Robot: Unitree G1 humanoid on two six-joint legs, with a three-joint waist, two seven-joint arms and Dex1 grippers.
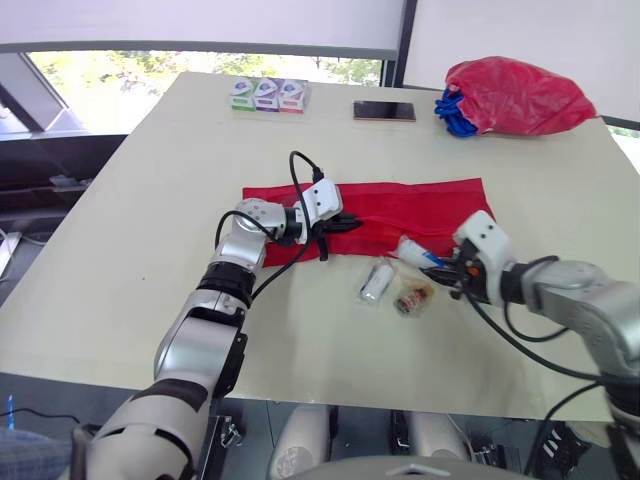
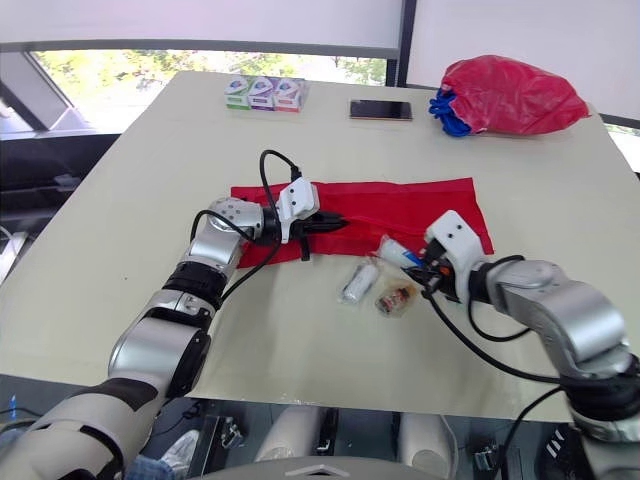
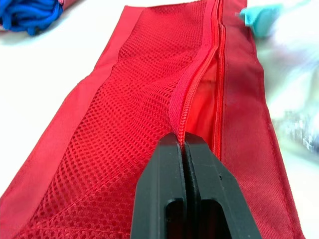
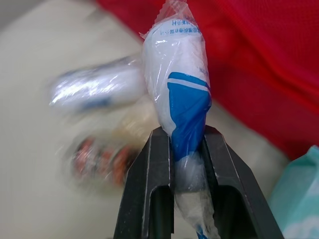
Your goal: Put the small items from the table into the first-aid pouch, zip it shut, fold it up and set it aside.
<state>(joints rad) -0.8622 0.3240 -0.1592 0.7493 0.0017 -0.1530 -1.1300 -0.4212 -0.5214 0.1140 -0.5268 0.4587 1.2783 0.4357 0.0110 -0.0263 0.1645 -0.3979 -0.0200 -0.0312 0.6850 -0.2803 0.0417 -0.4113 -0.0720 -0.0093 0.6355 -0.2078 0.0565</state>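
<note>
The red first-aid pouch (image 1: 410, 212) lies flat across the middle of the table, mesh side up, with its zipper partly open. My left gripper (image 1: 340, 223) is shut on the zipper edge near the pouch's middle, and the left wrist view shows the mesh lip (image 3: 175, 99) pulled up from the opening. My right gripper (image 1: 448, 270) sits just below the pouch's right part, shut on a white-and-blue wrapped packet (image 4: 180, 84). A clear-wrapped white roll (image 1: 377, 283) and a small brownish packet (image 1: 412, 298) lie on the table left of it. A teal item (image 4: 299, 199) rests by the pouch.
Three small boxes (image 1: 266, 95) and a phone (image 1: 384, 111) lie along the far edge. A red plastic bag (image 1: 515, 95) with a blue bundle (image 1: 452, 113) sits at the far right corner. Bare tabletop (image 1: 150, 260) spreads left of the pouch.
</note>
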